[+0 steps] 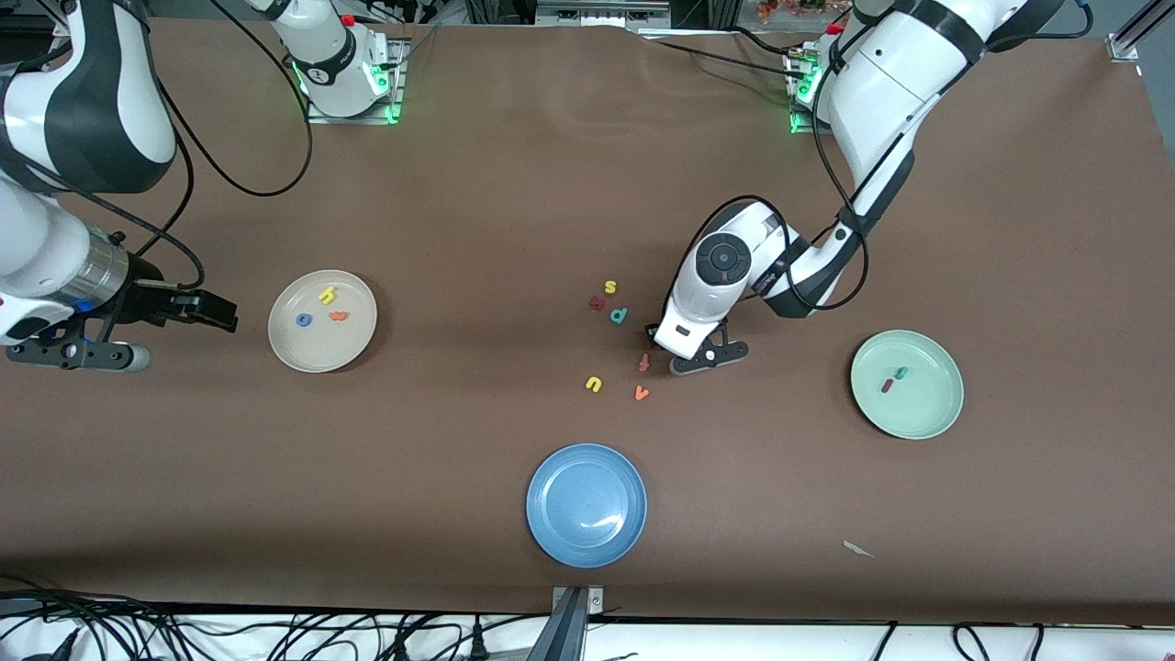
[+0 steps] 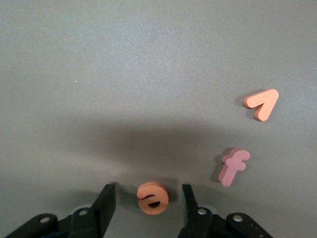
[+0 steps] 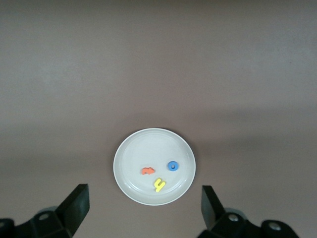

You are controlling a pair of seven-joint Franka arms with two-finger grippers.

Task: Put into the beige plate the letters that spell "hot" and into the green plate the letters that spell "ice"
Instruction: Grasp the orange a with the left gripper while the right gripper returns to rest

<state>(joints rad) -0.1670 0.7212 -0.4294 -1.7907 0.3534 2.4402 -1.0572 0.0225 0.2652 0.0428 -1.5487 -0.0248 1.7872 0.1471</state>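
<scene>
The beige plate (image 1: 322, 320) holds h (image 1: 327, 295), o (image 1: 303, 319) and t (image 1: 339, 316): "hot" looks done. The green plate (image 1: 907, 384) has c (image 1: 901, 373) and i (image 1: 887, 386). Only e (image 2: 153, 198) is still needed, lying on the table between the left gripper's (image 2: 148, 201) fingers, which are apart and not touching it (f (image 2: 233, 166) lies beside). The right gripper (image 3: 145, 206) waits, wide open, over the table beside the beige plate.

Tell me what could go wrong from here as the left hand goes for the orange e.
1. The left hand straddles the orange e, which sits slightly off-centre between its fingers; closing could tip or squirt it out.
2. The reddish f lies close beside; the hand might nudge it.
3. The green plate already holds two letters; dropping the e could knock them.
</scene>
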